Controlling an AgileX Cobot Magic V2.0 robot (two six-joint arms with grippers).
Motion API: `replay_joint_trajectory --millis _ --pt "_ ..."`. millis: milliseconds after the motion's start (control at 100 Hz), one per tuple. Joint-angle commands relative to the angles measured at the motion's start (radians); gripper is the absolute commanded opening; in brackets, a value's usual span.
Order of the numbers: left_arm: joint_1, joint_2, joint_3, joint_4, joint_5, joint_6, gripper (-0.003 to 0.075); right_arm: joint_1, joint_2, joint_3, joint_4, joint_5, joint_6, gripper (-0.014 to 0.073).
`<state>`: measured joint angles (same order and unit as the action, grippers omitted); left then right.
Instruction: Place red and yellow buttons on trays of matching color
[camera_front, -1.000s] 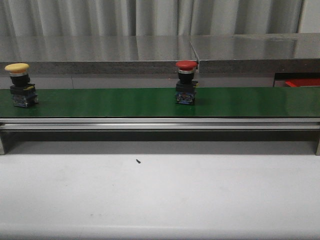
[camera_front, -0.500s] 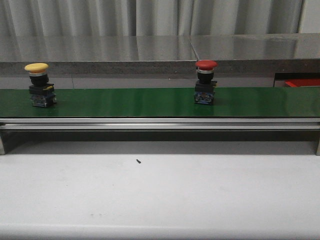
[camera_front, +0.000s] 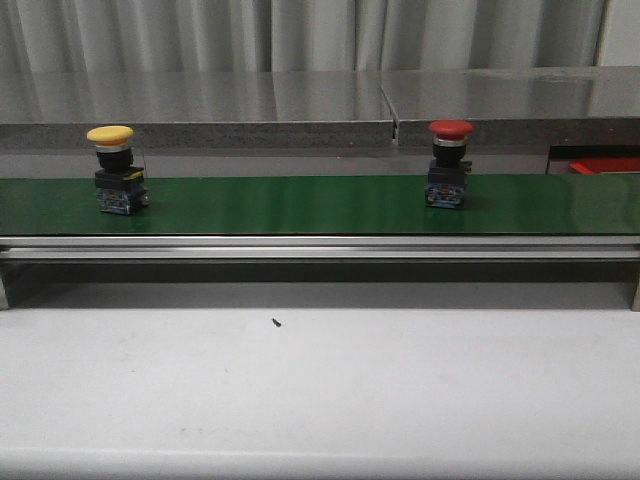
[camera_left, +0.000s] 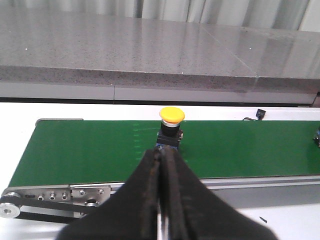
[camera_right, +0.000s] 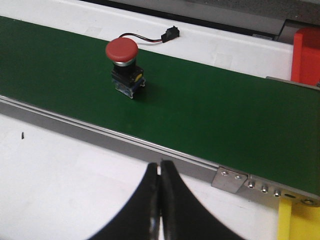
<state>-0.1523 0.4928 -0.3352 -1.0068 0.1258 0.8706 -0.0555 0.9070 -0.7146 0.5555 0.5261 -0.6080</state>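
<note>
Waiting: 0 of 2 placed | yellow button (camera_front: 113, 168) mid-left, red button (camera_front: 449, 165) mid-right on belt (camera_front: 300, 205) | left gripper (camera_left: 162, 165), right gripper (camera_right: 160, 172) closed, empty.

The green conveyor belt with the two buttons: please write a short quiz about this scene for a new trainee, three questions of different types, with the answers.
1. True or false: the yellow button lies on its side on the green belt.
2. Which button stands nearer the red tray? A yellow, B red.
3. Fill in: the left gripper and the right gripper are both ____.

Key:
1. False; it stands upright.
2. B, the red button.
3. Shut, holding nothing.
</note>
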Motion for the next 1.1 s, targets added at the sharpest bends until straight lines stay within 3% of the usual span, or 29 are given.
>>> replay_joint_trajectory --millis 0,310,380,450,570,630,750,1090 --pt "-0.007 0.002 -0.028 -0.015 -0.049 0.001 -0.0019 0.002 -0.009 -0.024 0.018 -0.067 -0.007 -0.0068" --pt "-0.007 0.002 -0.028 -0.015 -0.049 0.001 -0.0019 0.002 -0.009 -0.024 0.018 -0.050 -0.007 -0.0063" --pt "-0.007 0.002 -0.028 -0.015 -0.049 0.001 -0.0019 0.002 -0.009 -0.024 0.018 -0.031 -0.007 0.0001" --pt "-0.007 0.002 -0.028 -0.015 -0.049 0.001 -0.0019 0.002 -0.009 -0.024 0.018 -0.015 -0.007 0.0150" --pt "-0.007 0.002 -0.028 -0.015 -0.049 0.001 -0.0019 0.002 -0.009 -0.024 0.020 -0.018 -0.007 0.0540" --pt "-0.007 0.002 -0.028 -0.015 -0.049 0.001 -0.0019 0.002 -0.008 -0.024 0.020 -0.036 -0.007 0.0671" --pt "-0.007 0.002 -0.028 -0.015 -0.049 0.001 -0.0019 0.002 0.023 -0.034 0.020 -0.075 -0.007 0.0622" --pt "-0.007 0.002 -0.028 -0.015 -0.049 0.001 -0.0019 0.002 0.374 -0.242 0.018 -0.056 -0.007 0.0622"
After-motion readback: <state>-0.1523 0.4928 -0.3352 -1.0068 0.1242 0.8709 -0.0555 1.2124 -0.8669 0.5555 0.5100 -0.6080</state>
